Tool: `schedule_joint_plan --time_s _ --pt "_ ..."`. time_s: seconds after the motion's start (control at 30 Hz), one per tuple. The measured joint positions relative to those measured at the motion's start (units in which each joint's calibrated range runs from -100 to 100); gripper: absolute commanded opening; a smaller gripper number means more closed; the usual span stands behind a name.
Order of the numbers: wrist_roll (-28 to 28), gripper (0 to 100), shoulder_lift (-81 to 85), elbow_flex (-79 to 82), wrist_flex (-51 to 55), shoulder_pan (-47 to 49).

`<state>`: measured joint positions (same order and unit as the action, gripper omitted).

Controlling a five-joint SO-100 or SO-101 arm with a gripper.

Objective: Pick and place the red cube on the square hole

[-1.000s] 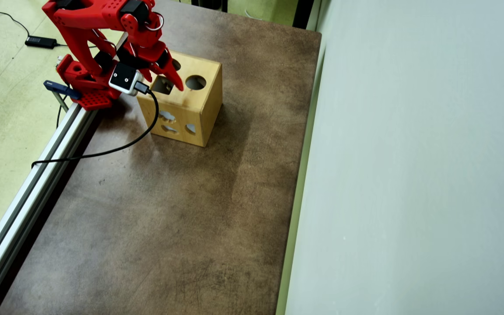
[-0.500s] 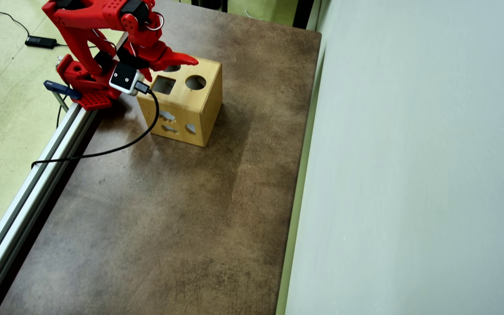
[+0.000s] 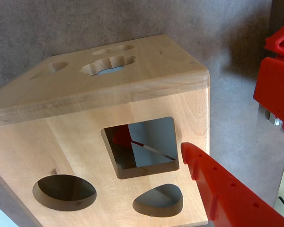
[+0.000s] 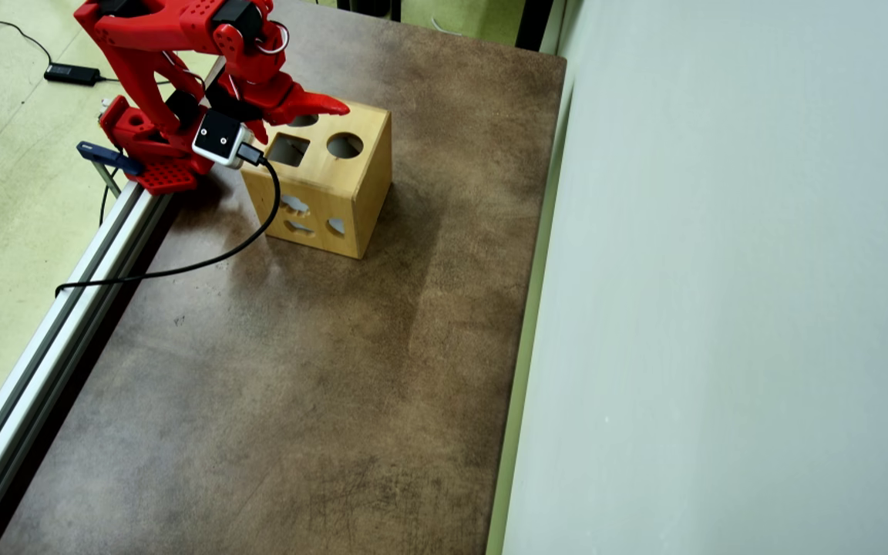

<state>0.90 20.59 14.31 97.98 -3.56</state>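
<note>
A wooden shape-sorter box (image 4: 336, 185) stands on the brown table near the arm's base. Its top has a square hole (image 3: 154, 142), a round hole (image 3: 64, 191) and a rounded-triangle hole (image 3: 158, 201). Through the square hole, a red piece (image 3: 120, 135), seemingly the red cube, lies inside the box. My red gripper (image 4: 328, 108) hovers just over the far edge of the box top. In the wrist view only one finger (image 3: 217, 189) shows, beside the square hole, with nothing against its inner face and nothing held.
More cut-out shapes are in the box's side face (image 4: 297, 216). A metal rail (image 4: 66, 308) runs along the table's left edge in the overhead view, with the arm's base (image 4: 151, 154) clamped on it. A black cable (image 4: 243, 243) loops from the wrist camera across the table. A pale wall (image 4: 721, 308) borders the right.
</note>
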Motion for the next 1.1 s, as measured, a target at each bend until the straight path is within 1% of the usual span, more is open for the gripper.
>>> schedule_joint_plan --time_s 0.23,0.33,0.5,1.1 --pt "0.00 97 1.86 0.00 0.00 0.29" --pt "0.10 97 4.32 2.62 0.00 0.29" --pt "1.81 97 7.12 4.79 0.00 0.29" --pt "2.15 97 7.12 4.88 0.00 0.29"
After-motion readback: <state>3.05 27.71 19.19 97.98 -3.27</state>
